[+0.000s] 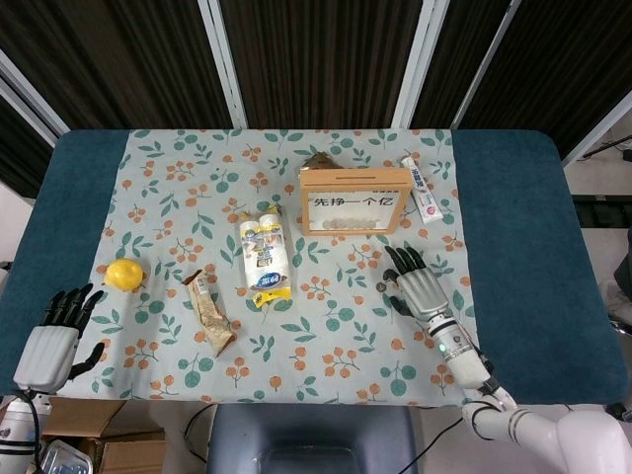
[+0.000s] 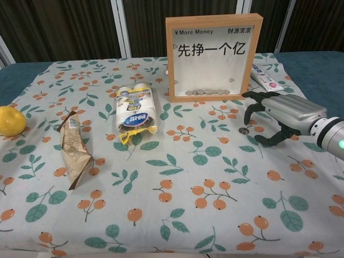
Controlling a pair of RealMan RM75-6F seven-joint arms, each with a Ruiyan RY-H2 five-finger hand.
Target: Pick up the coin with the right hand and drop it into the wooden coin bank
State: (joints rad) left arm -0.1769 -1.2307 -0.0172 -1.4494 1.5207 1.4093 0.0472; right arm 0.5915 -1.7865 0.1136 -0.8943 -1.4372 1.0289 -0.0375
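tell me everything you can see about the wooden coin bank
The wooden coin bank is a light wood frame with a clear front over a white panel printed "More Money" and large Chinese characters. It stands upright near the far middle of the floral cloth, a row of coins along its inside bottom. Neither hand touches it.

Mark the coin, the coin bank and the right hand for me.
coin (image 2: 243, 130): chest view, on its face.
wooden coin bank (image 2: 214, 20): chest view, top frame edge.
right hand (image 2: 279, 110): chest view, back of the hand.
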